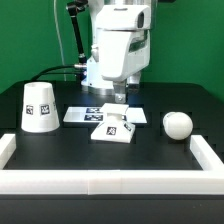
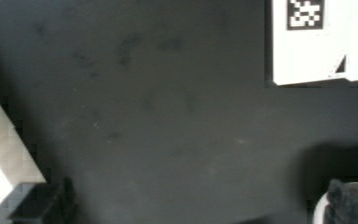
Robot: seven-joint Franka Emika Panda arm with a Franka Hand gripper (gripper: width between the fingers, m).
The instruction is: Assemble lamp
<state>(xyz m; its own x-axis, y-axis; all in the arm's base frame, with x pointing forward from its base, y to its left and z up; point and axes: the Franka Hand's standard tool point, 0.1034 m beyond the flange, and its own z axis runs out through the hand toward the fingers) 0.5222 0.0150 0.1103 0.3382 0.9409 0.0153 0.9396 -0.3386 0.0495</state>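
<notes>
Gripper (image 1: 121, 100) open, nothing between its fingers. Base (image 1: 113, 128) lies flat just below it, offset slightly, not between the fingers; I'd centre first. Bulb (image 1: 177, 124) and shade (image 1: 38, 106) sit well apart on opposite sides.

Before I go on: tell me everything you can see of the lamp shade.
The shade is a white, plastic-looking truncated cone, standing upright on the black table, narrow end up. A black-and-white square tag shows on its side. It stands alone at the exterior view's left; only the table touches it. The gripper is well clear of it.
</notes>
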